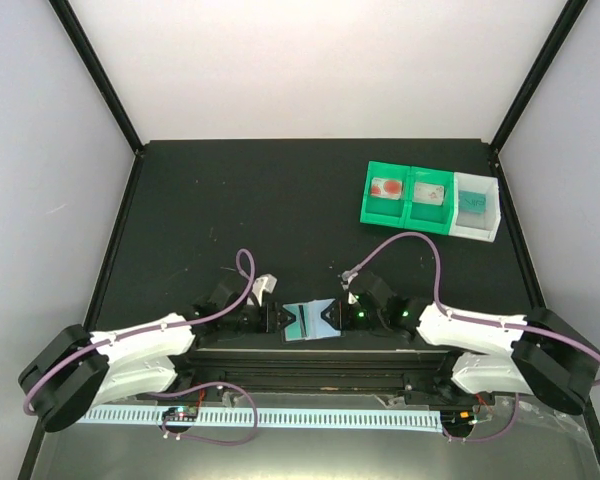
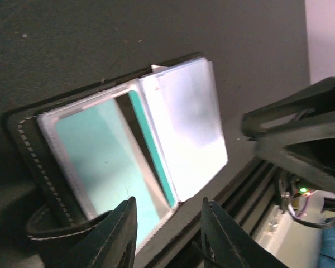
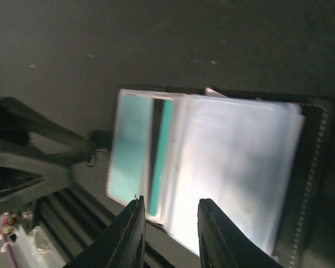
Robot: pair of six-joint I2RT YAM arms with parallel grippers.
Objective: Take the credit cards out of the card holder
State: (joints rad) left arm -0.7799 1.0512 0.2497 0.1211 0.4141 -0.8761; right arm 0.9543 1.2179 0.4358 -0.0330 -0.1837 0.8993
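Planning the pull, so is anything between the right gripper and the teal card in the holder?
No separate object. The right gripper is open at the holder's edge. The teal card seems to sit inside a clear sleeve, with pale sleeves folded beside it.

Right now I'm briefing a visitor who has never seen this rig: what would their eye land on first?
The open card holder lies at the near middle of the dark table, closely flanked by the left gripper and the right gripper. Up close, a teal card shows through its clear sleeve. The bright green-and-white tray stands out at the far right.
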